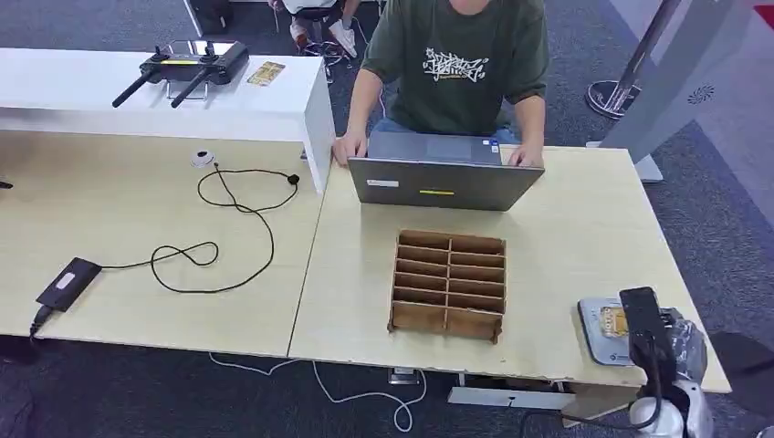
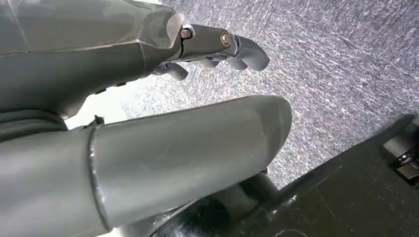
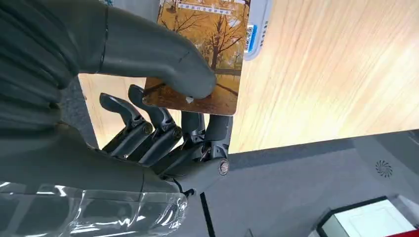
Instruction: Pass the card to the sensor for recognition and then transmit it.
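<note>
- Surface (image 1: 566, 274): pale wood, two tops butted together; bare stretch between the wooden divider box (image 1: 449, 284) and the right edge.
- Person (image 1: 456, 64) at the far edge, behind a laptop (image 1: 444, 182).
- Right hand (image 3: 163, 123): at the near right corner; thumb and fingers (image 3: 148, 131) pinch the card.
- Left hand (image 2: 148, 98): over grey carpet, fingers apart, holding nothing.
- Sensor (image 1: 598, 330): grey pad, close to the surface's right edge.
- Card (image 3: 205, 54): autumn-tree picture, held over the sensor.

Card (image 3: 207, 54) top cut off (thumb (image 3: 158, 54) covering part)

Office or lab: desks (image 1: 566, 265), laptop (image 1: 444, 182), grey carpet (image 1: 109, 392).
</note>
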Tool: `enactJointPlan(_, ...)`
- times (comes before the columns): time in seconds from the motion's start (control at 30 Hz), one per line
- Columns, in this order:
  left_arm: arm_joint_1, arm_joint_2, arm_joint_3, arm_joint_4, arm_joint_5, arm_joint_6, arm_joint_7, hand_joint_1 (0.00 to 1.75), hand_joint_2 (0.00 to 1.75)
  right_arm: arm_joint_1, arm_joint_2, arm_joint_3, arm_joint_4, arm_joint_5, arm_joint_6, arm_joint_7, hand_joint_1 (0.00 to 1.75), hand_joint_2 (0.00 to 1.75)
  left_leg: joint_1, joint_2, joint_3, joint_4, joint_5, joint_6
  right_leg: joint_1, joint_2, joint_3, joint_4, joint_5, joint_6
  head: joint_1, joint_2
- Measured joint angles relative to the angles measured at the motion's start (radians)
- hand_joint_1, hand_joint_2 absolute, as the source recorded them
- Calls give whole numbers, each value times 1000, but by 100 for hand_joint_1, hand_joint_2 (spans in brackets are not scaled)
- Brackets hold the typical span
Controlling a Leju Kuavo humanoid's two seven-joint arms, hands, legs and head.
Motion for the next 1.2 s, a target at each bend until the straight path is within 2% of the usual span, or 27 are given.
enactJointPlan(0.23,0,0,-12,0,-1,-6,0,0,0,-7,0,-1,30,-8,50,4,175,175,0,0,0,0,0,0,0,0,0,0,0,0,0,0)
enactJointPlan(0.43,-2,0,-15,0,-1,-6,0,0,0,-30,-5,-5,108,-16,54,-4,175,175,0,0,0,0,0,0,0,0,0,0,0,0,0,0)
enactJointPlan(0.7,-2,0,-15,0,-1,-6,0,0,0,-34,-7,-5,120,-18,55,-4,175,175,0,0,0,0,0,0,0,0,0,0,0,0,0,0)
enactJointPlan(0.8,-2,0,-17,0,-1,-5,0,0,0,-55,-17,-6,170,-32,67,-11,175,175,0,1,1,0,0,0,0,1,0,0,0,0,0,0)
enactJointPlan(0.87,-3,-1,-21,0,-1,-5,0,0,0,-101,-32,-16,261,-49,52,-24,175,175,0,2,4,0,0,0,0,2,3,-1,0,1,0,0)
enactJointPlan(1.2,-3,-1,-33,0,3,-13,0,0,0,-111,-35,-23,283,-45,35,-25,175,175,0,2,6,0,1,1,0,2,6,-2,2,2,0,0)
